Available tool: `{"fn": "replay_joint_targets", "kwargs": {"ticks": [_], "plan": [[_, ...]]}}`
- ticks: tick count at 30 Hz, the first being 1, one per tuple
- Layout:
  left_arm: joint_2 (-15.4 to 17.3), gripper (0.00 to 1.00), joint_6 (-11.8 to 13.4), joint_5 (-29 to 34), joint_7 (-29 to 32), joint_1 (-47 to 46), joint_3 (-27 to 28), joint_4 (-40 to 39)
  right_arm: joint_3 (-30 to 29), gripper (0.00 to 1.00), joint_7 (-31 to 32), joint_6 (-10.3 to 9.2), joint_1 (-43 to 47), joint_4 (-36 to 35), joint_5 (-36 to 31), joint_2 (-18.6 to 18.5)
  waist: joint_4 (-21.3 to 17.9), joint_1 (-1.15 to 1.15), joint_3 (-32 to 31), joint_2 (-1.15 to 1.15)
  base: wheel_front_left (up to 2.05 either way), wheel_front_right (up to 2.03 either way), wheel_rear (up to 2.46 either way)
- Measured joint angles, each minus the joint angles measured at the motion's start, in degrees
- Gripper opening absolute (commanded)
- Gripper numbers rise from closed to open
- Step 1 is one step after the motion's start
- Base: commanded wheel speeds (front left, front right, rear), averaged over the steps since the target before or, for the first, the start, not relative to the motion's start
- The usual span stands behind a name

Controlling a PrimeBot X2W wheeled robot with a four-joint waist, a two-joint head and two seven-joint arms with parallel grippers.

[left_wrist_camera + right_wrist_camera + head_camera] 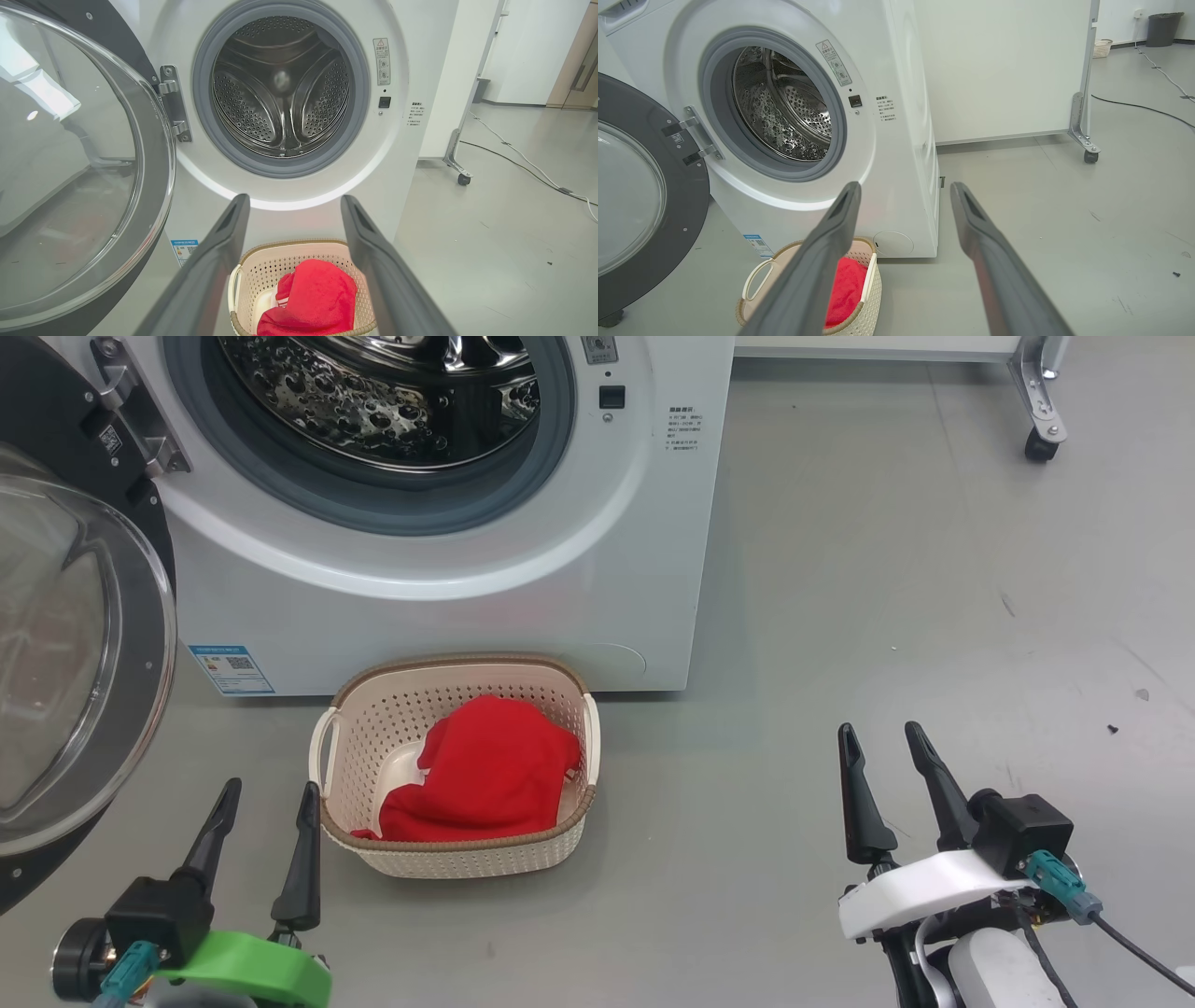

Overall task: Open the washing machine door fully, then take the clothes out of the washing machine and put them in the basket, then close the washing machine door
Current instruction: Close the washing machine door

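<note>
Head view looks down on the basket (pixel 457 863), which stands on the grey floor (pixel 840 616) just in front of the washing machine (pixel 579 588), below its round opening. The clothes (pixel 485 775), a bright red heap, lie inside the basket, piled toward its right and front, with some of the cream bottom bare at the left. The washing machine door (pixel 65 653) is swung wide open on its hinge (pixel 174 102) at the machine's left, its bulging glass bowl facing the robot. A blue label (pixel 231 669) sits low on the white front, just left of the basket.

The left gripper (pixel 271 789) hovers just left of the basket, fingers spread apart and holding nothing; its inner finger is near the basket's left handle, and I cannot tell whether they touch. The right gripper (pixel 878 728) hangs over bare floor well to the right of the basket, fingers likewise parted with nothing between them.

From the left wrist view, the grey rubber ring (pixel 205 116) frames the perforated steel drum (pixel 280 93). A wheeled stand (pixel 1038 443) is at the far right, beyond the machine.
</note>
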Motion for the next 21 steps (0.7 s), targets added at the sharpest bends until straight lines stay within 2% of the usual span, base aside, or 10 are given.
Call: {"fn": "replay_joint_targets", "kwargs": {"ticks": [21], "plan": [[-0.6, 1.0, -0.2, 0.8, 0.0, 0.0, 0.3, 0.1, 0.0, 1.0, 0.0, -0.01, 0.0, 0.0, 0.2, 0.0, -0.1, 0.0, -0.6, 0.0, 0.0, 0.0, 0.0]]}}
